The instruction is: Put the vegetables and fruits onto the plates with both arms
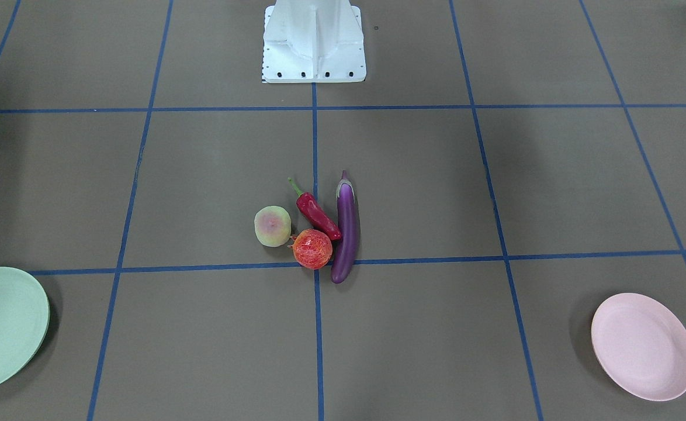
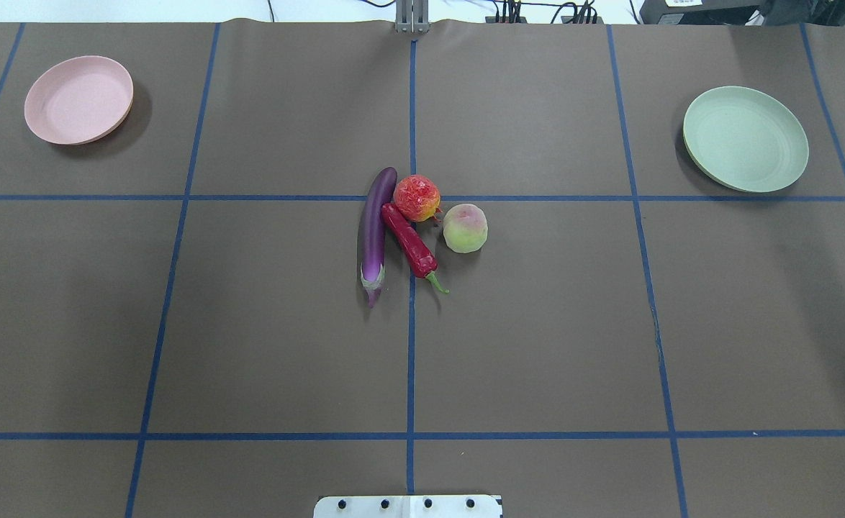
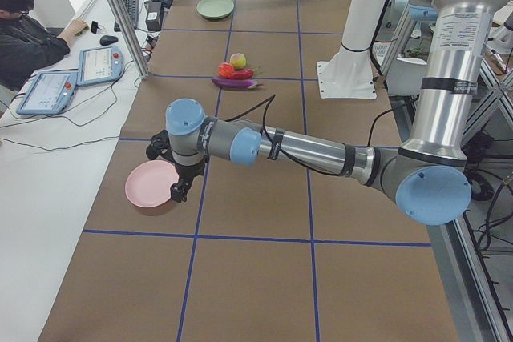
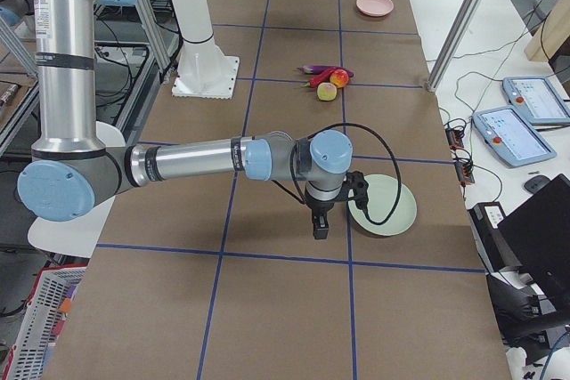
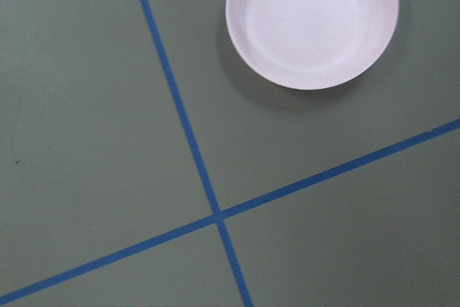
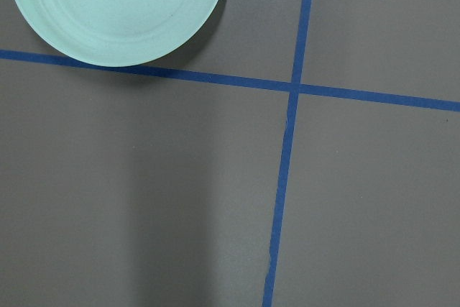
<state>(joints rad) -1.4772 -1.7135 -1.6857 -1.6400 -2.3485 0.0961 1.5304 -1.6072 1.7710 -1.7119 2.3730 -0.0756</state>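
1. Nothing had been picked up yet. All four items lay in one clump mid-tabletop [image 2: 538,324], well apart from both end effectors, and both plates were bare.
2. The left end effector [image 3: 178,190] hung above the tabletop just beside the pink plate [image 2: 78,99], and the right end effector [image 4: 320,225] hung just beside the mint plate [image 2: 745,139]. Only the side cams caught them, and both were spread open.
3. The eggplant [image 2: 373,234] was on the edge of the clump facing the left end effector, with the chili pepper [image 2: 409,248] leaning on it. The red-orange fruit [image 2: 417,198] sat snug at the chili's tip. The peach [image 2: 465,228] was on the edge facing the right end effector, just beside the others.
4. My take: start from the outside. Left goes for the eggplant and right for the peach, so neither arm crosses over.
5. For the eggplant, I'd come straight down and pinch across its narrow width around mid-length. The inner finger has barely any room next to the chili, so pick a spot where the two have parted.
6. The peach is round and will probably roll if it's clipped off-centre, so centre over it before closing.
7. The eggplant and chili look glossy, so I'd lift slowly. Bumping a neighbour could scatter the clump.
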